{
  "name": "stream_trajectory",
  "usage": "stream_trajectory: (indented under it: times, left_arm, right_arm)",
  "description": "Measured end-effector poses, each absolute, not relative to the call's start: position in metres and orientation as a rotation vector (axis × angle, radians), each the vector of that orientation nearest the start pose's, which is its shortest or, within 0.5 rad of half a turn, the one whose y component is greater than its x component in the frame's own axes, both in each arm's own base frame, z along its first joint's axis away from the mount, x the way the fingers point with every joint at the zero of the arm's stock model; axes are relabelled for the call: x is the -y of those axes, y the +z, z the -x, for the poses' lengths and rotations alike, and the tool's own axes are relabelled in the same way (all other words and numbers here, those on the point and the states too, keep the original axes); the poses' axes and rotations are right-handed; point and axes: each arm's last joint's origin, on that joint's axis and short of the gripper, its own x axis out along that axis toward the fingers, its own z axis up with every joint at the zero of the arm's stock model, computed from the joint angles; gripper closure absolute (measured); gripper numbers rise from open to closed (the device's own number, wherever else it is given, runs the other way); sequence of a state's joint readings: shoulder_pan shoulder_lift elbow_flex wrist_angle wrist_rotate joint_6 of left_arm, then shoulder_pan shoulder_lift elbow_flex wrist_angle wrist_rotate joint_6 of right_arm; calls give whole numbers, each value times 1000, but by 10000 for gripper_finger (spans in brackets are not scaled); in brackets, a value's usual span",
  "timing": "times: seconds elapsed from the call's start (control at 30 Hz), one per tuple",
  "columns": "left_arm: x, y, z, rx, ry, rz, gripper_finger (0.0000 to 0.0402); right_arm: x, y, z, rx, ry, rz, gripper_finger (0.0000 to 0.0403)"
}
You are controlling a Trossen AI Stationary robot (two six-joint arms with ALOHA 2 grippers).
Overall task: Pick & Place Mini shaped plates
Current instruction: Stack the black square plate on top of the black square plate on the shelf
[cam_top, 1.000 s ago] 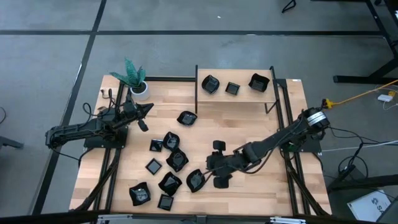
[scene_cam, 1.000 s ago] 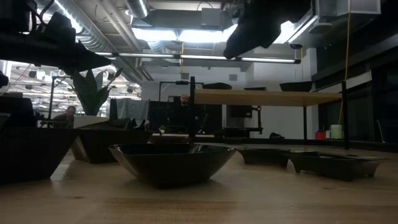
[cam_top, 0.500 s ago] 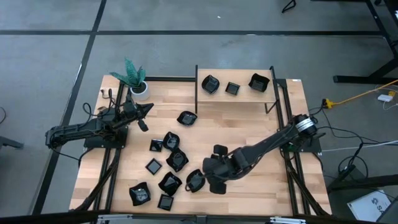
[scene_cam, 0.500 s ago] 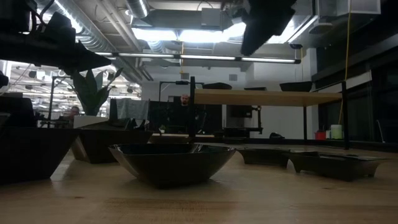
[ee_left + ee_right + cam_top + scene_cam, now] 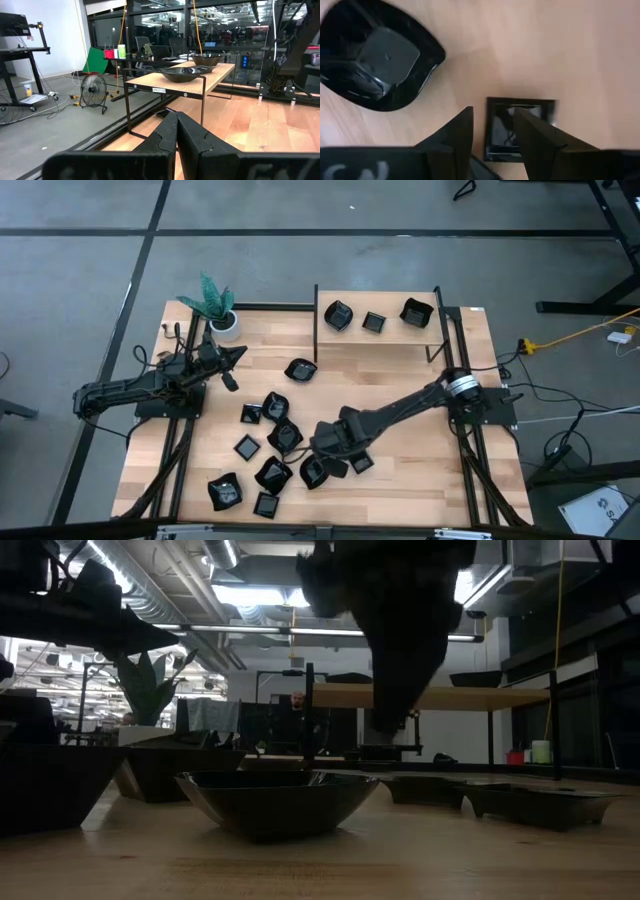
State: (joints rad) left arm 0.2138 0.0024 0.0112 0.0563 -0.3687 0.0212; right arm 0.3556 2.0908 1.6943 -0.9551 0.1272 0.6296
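Right gripper (image 5: 492,132), jaws apart, has swung in over a small square plate (image 5: 520,127), ready to grasp; left gripper (image 5: 176,131) waits closed.

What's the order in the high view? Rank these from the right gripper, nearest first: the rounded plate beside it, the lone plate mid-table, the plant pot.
1. Rounded plate: right beside the open right gripper, toward the table's front.
2. Lone plate: mid-table, in front of the shelf.
3. Plant pot: far back-left corner, on the left arm's side.
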Motion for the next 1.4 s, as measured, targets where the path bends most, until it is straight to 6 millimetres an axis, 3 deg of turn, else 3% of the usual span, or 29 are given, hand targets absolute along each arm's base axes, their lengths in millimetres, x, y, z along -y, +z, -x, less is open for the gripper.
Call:
stream_trajectory:
  times: [1.2, 1.4]
  left_arm:
    - [-30, 172, -91, 60, 583, -15, 398]
    - [-30, 172, -91, 60, 583, -15, 398]
  right_arm:
    - [-161, 167, -393, -1354, -228, -162, 261]
    - [-159, 167, -391, -1357, -259, -132, 281]
